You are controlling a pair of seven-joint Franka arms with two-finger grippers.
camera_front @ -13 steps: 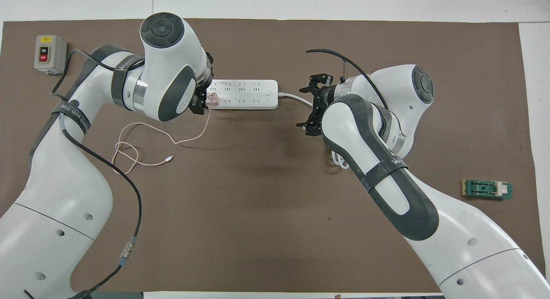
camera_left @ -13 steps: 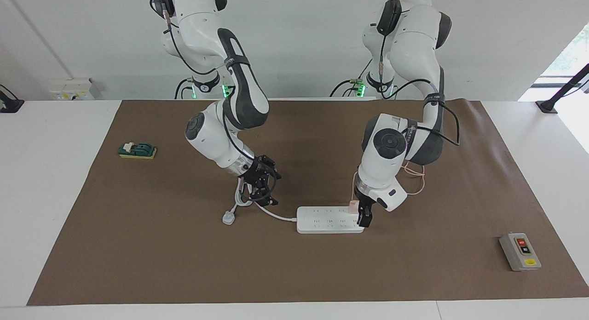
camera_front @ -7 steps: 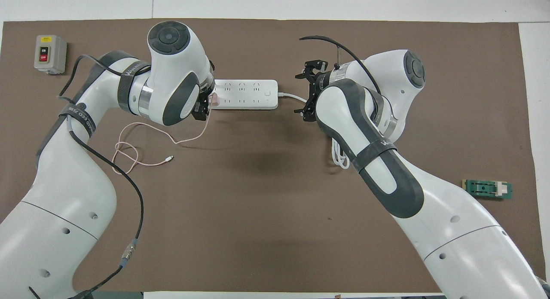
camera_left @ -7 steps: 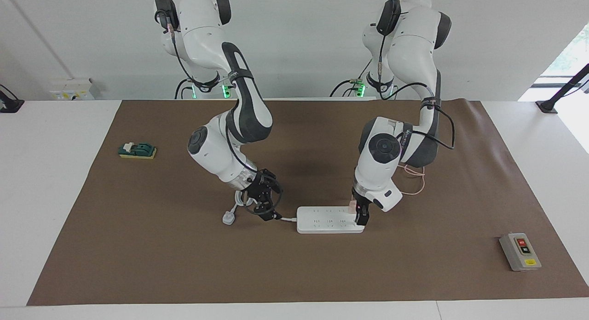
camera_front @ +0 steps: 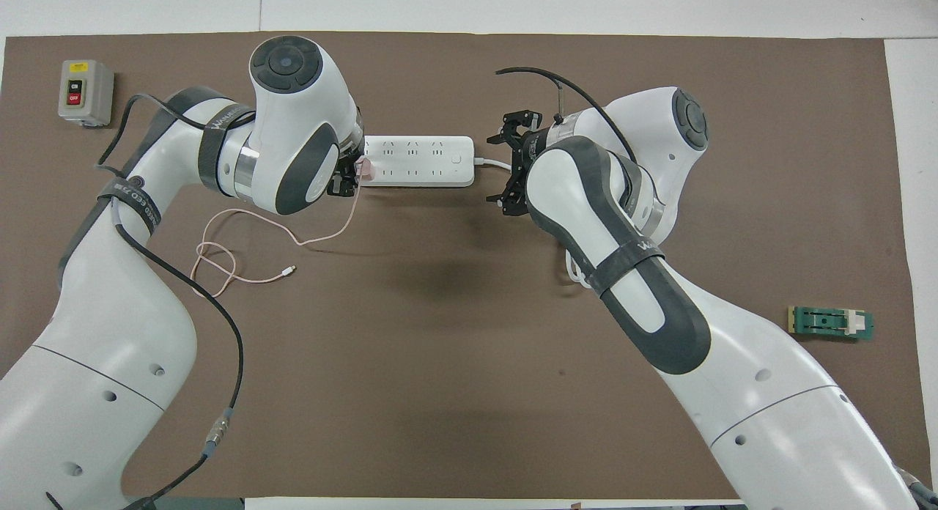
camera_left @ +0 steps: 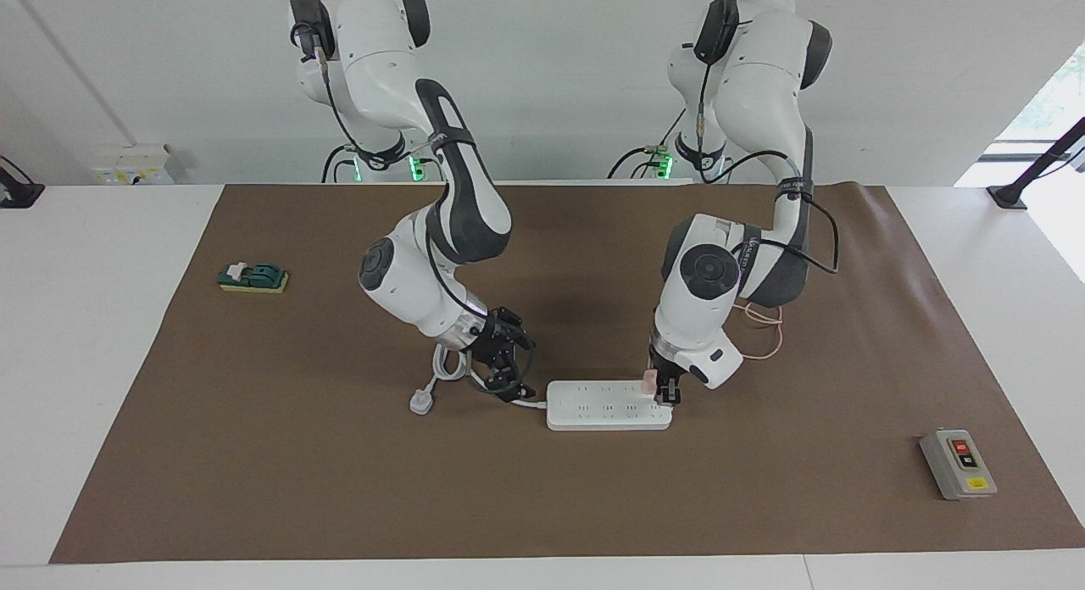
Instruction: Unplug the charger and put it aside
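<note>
The charger (camera_left: 649,381) (camera_front: 365,170), a small pale pink cube, is plugged into the long white power strip (camera_left: 606,406) (camera_front: 418,160) at the end toward the left arm. Its thin pink cable (camera_front: 220,264) loops over the mat nearer to the robots. My left gripper (camera_left: 664,390) (camera_front: 349,180) reaches straight down and is closing on the charger. My right gripper (camera_left: 507,378) (camera_front: 504,163) is low at the strip's other end, open, with the white cord (camera_left: 530,401) running between its fingers.
The strip's white plug (camera_left: 421,401) lies on the brown mat (camera_left: 542,505) beside the right gripper. A grey switch box (camera_left: 958,464) (camera_front: 85,92) sits toward the left arm's end. A green block (camera_left: 253,277) (camera_front: 831,323) sits toward the right arm's end.
The left gripper's fingers have drawn in around the charger. The right gripper has moved along the cord toward the power strip and lower.
</note>
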